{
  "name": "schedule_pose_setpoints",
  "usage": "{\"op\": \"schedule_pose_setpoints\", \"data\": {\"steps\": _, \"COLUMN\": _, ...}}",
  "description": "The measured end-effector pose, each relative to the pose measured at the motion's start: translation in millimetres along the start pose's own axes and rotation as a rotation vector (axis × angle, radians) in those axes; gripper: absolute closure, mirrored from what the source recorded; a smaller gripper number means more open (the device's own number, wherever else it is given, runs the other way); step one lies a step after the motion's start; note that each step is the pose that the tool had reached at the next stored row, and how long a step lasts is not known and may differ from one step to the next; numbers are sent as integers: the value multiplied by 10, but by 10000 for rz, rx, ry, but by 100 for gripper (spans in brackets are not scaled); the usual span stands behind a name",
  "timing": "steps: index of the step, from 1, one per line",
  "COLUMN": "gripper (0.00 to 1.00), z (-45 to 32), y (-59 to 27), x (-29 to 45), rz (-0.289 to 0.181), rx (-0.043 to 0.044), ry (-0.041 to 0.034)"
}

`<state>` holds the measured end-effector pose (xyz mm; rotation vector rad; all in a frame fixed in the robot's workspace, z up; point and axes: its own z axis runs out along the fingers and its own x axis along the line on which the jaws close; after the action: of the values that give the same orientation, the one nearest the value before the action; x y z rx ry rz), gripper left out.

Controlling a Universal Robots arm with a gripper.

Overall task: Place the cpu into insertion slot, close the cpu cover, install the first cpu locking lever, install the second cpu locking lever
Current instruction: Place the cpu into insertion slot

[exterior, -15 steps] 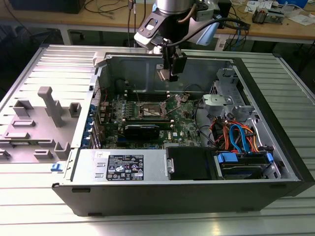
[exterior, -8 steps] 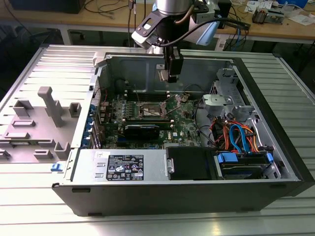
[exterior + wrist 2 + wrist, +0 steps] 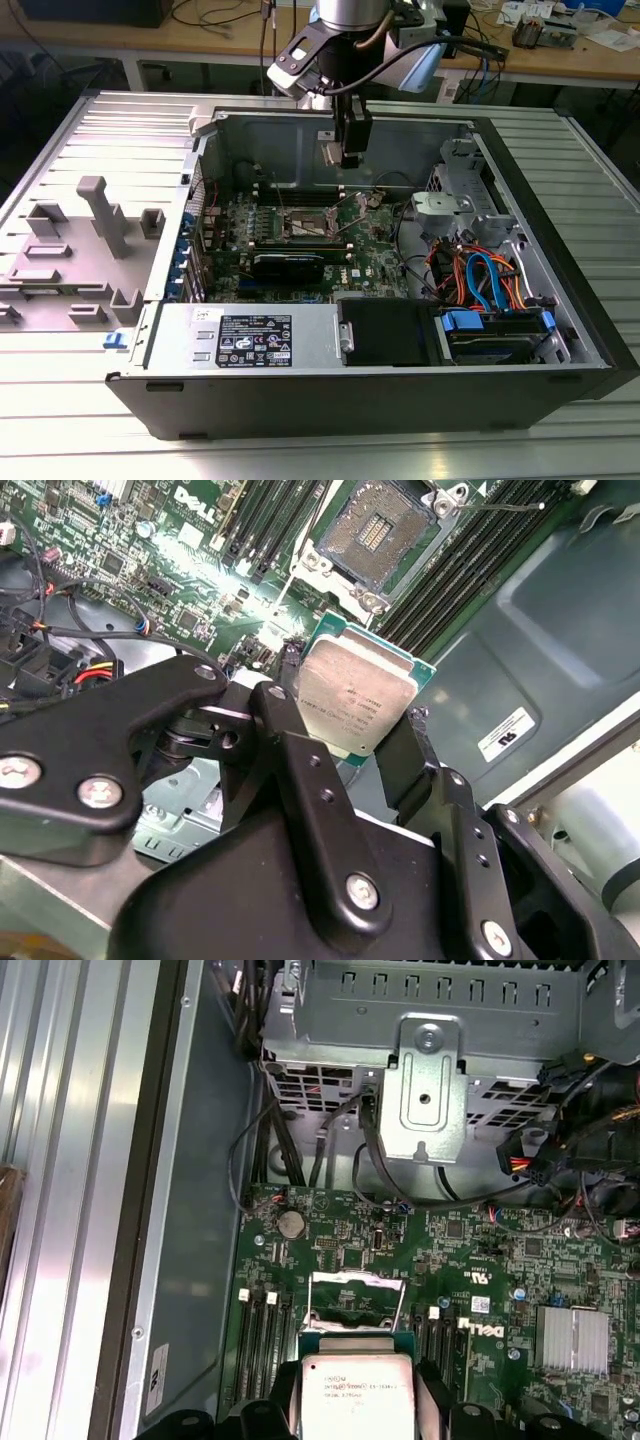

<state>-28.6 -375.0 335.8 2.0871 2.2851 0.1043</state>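
End effector (image 3: 350,722) clamps the cpu (image 3: 360,680) by two opposite edges, metal top facing the wrist, clear of the uncovered insertion slot (image 3: 385,520); cpu cover (image 3: 357,1280) raised.

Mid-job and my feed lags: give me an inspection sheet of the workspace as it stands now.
Surface: ridged metal table carrying the open computer case.
Job's things: cpu held above the motherboard; insertion slot open, empty; cpu cover raised.
Clutter: grey fixture blocks on the table, exterior view's left.
Claw: shut on the cpu's edges.
Cables: orange and blue cables, exterior view's right, apart from the slot.
Surroundings: wooden workbench behind, with loose items.
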Motion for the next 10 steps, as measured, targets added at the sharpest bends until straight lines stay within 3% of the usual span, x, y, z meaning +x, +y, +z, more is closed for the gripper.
{"op": "schedule_pose_setpoints", "data": {"steps": 5, "gripper": 45, "z": 25, "y": -2, "x": -1, "rz": 981, "rx": -9, "ry": -79}}
{"op": "schedule_pose_setpoints", "data": {"steps": 10, "gripper": 45, "z": 29, "y": -3, "x": -1, "rz": 1127, "rx": -11, "ry": -91}}
